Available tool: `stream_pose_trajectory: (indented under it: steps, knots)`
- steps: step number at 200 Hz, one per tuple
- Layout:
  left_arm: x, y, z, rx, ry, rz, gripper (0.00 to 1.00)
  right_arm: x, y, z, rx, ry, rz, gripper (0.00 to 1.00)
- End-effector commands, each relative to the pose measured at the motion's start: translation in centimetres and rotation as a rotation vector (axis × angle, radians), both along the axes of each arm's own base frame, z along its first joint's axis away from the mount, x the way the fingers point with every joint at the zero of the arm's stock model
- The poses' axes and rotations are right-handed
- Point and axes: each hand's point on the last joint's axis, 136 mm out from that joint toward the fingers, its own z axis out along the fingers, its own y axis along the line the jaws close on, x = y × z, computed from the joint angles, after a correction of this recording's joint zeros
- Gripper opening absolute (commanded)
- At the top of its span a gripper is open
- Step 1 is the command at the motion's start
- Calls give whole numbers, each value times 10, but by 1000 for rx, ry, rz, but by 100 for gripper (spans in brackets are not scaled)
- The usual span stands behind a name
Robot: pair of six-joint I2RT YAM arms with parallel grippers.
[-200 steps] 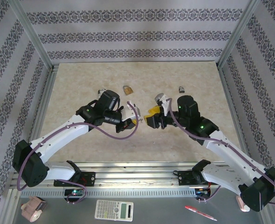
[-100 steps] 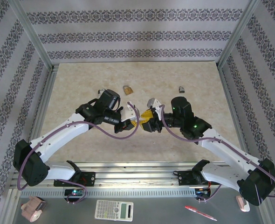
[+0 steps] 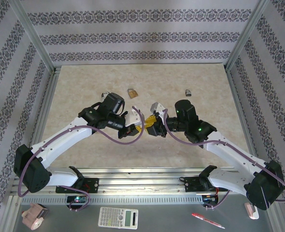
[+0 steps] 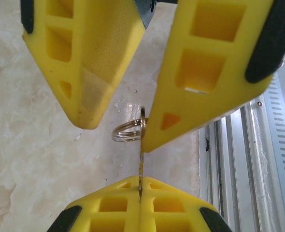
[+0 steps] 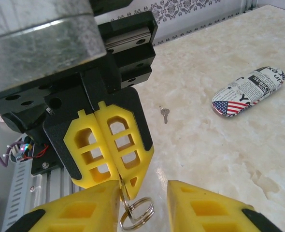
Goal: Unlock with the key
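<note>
A thin pale-metal key (image 4: 141, 166) on a silver split ring (image 4: 128, 131) is pinched edge-on in the clamped left gripper (image 4: 139, 187). Its ringed head sits between the parted jaws of the right gripper (image 5: 142, 193), just beside one.

A small oblong case (image 5: 249, 92) appears in the right wrist view. It is printed like a newspaper page, with columns of black type. An American flag design of stars and stripes covers its left end. At the opposite end, large black letters read roughly "ex". A bold headline word across the middle looks like "SUBSC", but blur leaves that uncertain. The finer print on the case is too small to read. At the bottom edge of the top view lies a calculator (image 3: 118, 217); its key legends and display are too small to read.
</note>
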Motion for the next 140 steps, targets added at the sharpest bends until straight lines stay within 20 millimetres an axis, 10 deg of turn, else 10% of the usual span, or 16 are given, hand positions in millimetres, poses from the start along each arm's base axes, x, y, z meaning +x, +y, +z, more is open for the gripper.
stream_pose_trajectory:
  steps: [1,140]
  knots:
    - [-3,0,6,-9,14,-24,0,-7,6,8,28,-27,63,29]
    - [-2,-1,5,8,24,-38,0,-20,3,9,26,-5,113,0]
